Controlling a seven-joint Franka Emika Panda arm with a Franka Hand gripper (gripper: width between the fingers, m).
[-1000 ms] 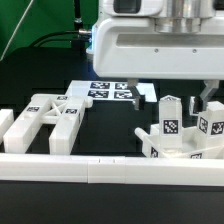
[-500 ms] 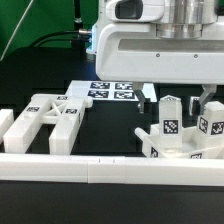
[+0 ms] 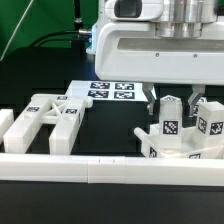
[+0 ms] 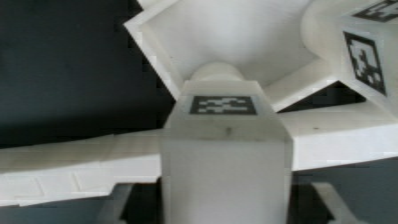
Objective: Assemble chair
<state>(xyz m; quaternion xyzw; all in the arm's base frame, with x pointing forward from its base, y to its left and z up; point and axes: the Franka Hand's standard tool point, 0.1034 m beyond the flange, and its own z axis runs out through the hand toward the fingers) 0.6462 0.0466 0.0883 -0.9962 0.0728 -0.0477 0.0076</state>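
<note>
On the exterior view's left, the chair's ladder-like frame (image 3: 48, 118) lies flat on the table (image 3: 110, 132), well apart from the work and, by the look of it, parked until its turn. Further along, the marker board (image 3: 112, 90) sits behind, carrying only tags. Toward the right, your gripper (image 3: 175, 110) straddles the tagged post (image 3: 170, 128), jaws pressed on both its sides near the top — a hold that should keep it upright over the blocky base (image 3: 160, 150). A second post (image 3: 212, 126) stands just beside it.
</note>
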